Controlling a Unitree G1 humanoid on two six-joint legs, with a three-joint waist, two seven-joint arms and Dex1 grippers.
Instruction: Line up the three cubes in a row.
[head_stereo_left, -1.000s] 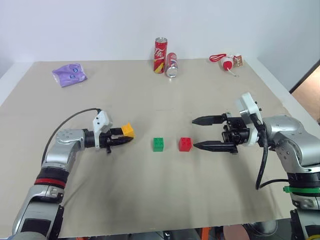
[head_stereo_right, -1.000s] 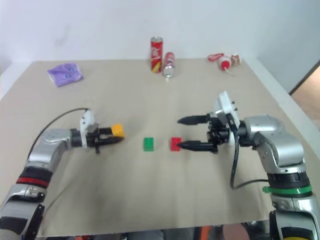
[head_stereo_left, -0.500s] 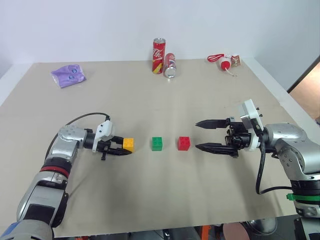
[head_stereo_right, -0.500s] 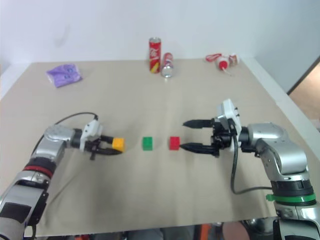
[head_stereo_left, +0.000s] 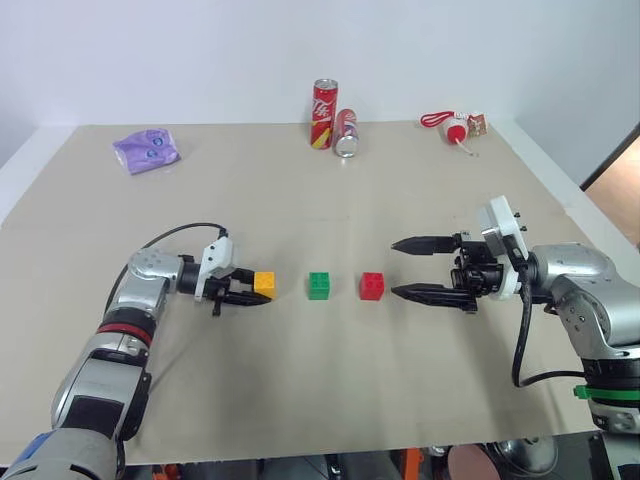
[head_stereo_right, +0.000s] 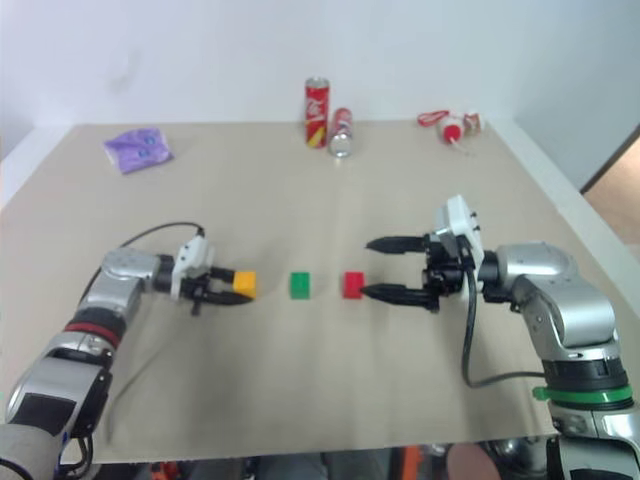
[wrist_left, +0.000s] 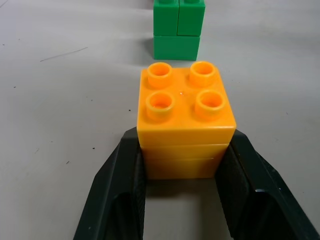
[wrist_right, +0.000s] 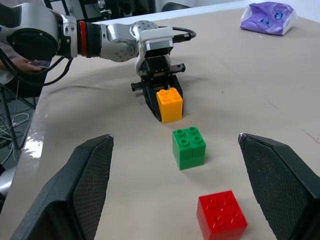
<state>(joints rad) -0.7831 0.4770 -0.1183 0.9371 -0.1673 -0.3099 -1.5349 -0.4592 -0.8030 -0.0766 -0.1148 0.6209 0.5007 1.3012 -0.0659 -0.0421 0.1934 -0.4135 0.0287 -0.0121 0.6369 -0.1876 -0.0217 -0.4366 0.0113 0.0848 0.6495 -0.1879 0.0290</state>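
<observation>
Three studded cubes stand in a row across the middle of the tan table (head_stereo_left: 300, 380). The orange-yellow cube (head_stereo_left: 264, 284) is on the left, the green cube (head_stereo_left: 319, 285) in the middle and the red cube (head_stereo_left: 372, 286) on the right. My left gripper (head_stereo_left: 257, 291) is shut on the orange-yellow cube (wrist_left: 186, 117); its black fingers (wrist_left: 122, 170) press both sides, down at the table surface. The green cube (wrist_left: 178, 27) sits a short gap beyond it. To the right of the red cube, my right gripper (head_stereo_left: 394, 268) is open and holds nothing; its fingers (wrist_right: 90, 180) stand wide apart.
One red soda can (head_stereo_left: 322, 100) stands upright at the back, and a second can (head_stereo_left: 346, 132) lies beside it. A purple plastic bag (head_stereo_left: 146, 150) sits at the back left. A small red-and-white object with a cord (head_stereo_left: 455, 128) lies at the back right.
My left gripper has carried the orange-yellow cube down to the table and closer to the green cube. The right gripper has stayed where it was, still open.
</observation>
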